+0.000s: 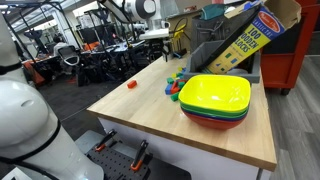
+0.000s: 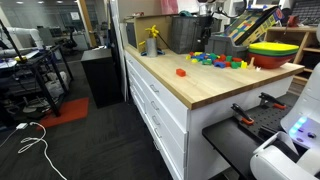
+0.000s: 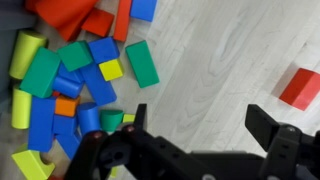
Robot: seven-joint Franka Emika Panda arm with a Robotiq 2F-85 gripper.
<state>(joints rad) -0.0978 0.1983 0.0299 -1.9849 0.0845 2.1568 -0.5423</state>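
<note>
Hovering over the wooden table (image 3: pixel 225 55), the gripper (image 3: pixel 195 130) is spread wide and empty just beside the block pile (image 3: pixel 75 80); a red block (image 3: pixel 302 88) lies well apart from that pile.

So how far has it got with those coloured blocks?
Hardly started, it seems. Done: nothing that I can see. The blocks lie in a loose pile, one red block sits apart, and the top of the stacked bowls looks empty. In hand: the fingers stand open above the table, holding nothing. Left: seemingly every block.
</note>
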